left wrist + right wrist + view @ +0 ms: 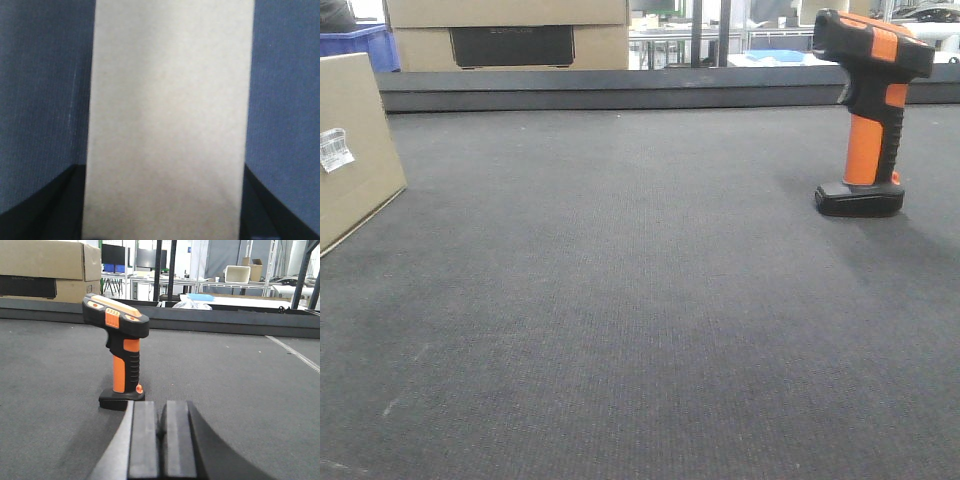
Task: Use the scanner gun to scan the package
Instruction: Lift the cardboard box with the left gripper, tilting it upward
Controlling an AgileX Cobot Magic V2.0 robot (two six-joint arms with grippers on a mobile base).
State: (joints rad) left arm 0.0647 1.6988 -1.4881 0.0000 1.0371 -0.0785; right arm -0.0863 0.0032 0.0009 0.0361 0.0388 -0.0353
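One dark grey carpet-like surface (620, 300) carries everything; behind it stand larger cardboard boxes (510, 35). The package (355, 150), plain brown with a white barcode label (334, 148), sits at far left; the scanner gun (868, 110), black and orange, stands upright at far right. The left gripper (161, 172) straddles the package, but whether it grips I cannot tell; the right gripper (161, 412) is pressed closed, empty, near the scanner gun.

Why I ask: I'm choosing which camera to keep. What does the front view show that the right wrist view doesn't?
Front only: the package, with a white label on its face, at the left edge. Right wrist only: the right gripper, shut, facing the scanner. Both: the scanner standing upright on the dark mat, with a dark-panelled box in the background.
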